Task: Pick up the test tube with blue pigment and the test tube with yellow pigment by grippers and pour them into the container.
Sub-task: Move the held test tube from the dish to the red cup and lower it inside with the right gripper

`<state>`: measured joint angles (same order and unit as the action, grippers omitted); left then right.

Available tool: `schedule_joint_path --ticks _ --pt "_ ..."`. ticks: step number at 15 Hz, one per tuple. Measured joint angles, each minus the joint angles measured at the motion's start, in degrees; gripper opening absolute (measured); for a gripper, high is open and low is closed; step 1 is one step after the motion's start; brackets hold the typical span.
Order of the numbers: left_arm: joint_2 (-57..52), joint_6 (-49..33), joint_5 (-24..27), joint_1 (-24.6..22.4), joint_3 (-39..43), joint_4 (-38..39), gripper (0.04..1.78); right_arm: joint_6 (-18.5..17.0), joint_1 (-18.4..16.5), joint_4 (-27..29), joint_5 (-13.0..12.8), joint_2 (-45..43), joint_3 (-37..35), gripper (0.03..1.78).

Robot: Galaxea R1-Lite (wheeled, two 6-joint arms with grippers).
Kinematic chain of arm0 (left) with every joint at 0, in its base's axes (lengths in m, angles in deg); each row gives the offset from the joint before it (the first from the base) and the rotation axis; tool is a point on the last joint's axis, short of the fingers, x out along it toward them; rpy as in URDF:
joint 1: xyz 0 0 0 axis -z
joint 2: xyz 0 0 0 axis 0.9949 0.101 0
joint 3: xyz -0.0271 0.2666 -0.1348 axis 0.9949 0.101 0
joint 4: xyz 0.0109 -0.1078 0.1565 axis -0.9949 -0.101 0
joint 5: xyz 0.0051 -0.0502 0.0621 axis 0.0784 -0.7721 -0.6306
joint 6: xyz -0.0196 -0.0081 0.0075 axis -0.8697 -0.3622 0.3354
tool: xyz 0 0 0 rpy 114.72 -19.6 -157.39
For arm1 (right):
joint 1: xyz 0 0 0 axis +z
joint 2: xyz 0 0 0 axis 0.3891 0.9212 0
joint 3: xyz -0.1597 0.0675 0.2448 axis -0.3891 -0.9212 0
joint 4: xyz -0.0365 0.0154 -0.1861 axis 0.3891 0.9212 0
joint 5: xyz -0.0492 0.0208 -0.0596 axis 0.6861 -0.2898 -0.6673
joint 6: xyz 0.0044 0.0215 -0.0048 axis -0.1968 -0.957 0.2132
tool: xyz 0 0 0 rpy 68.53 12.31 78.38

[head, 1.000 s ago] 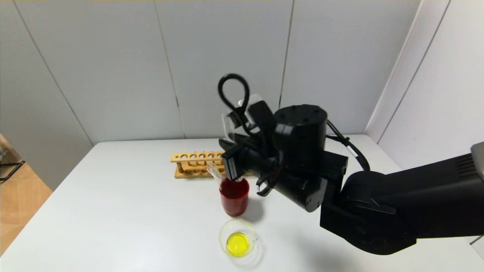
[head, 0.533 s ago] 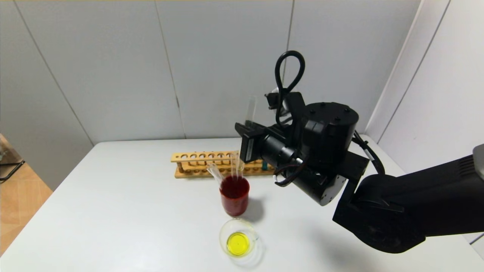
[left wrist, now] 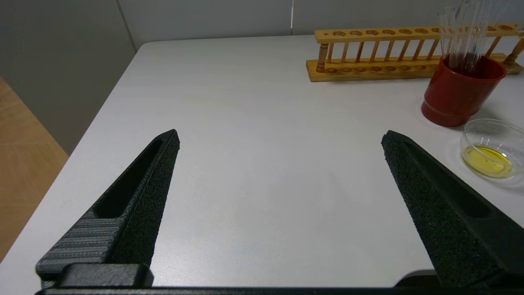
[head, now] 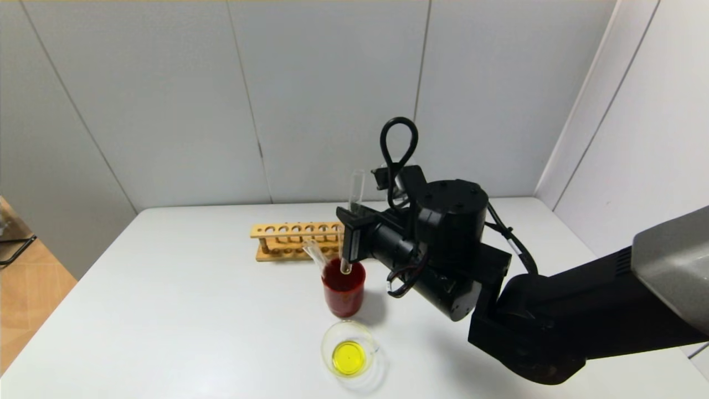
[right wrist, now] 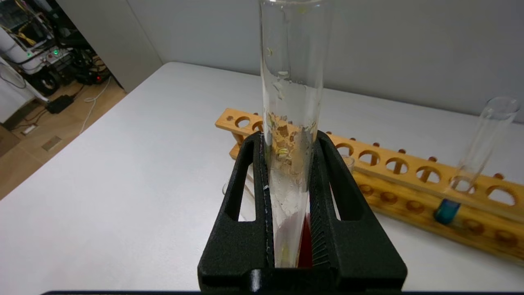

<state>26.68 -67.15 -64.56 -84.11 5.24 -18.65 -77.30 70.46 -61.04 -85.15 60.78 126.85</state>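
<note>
The right gripper (head: 350, 244) is clamped on a near-upright clear test tube (head: 354, 194), mouth up, its rounded bottom dipping into the mouth of the red cup of glass rods. The right wrist view shows the jaws closed flat against the glass of this tube (right wrist: 291, 123), which carries only droplets and faint yellowish residue; it is probably the test tube with yellow pigment, now emptied, though the residue is too slight to be certain. Several thin glass rods lean in the same cup.

The container (head: 350, 348), a low clear beaker, stands just in front of the red cup and holds a yellow pool, so the yellow pour appears done.

The test tube with blue pigment (right wrist: 470, 168) stands upright in the wooden rack (head: 293, 241) behind the cup and beaker, untouched; its pour remains.

The left gripper (left wrist: 278, 164) hovers above the table (head: 194, 310), well apart from the glassware, jaws spread wide and holding nothing.
</note>
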Motion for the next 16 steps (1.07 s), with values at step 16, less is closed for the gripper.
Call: schedule_joint_path --ticks 16 --pt "0.0 0.0 0.0 0.0 0.0 0.0 1.75 -0.5 -2.3 -4.6 2.0 9.5 0.4 0.34"
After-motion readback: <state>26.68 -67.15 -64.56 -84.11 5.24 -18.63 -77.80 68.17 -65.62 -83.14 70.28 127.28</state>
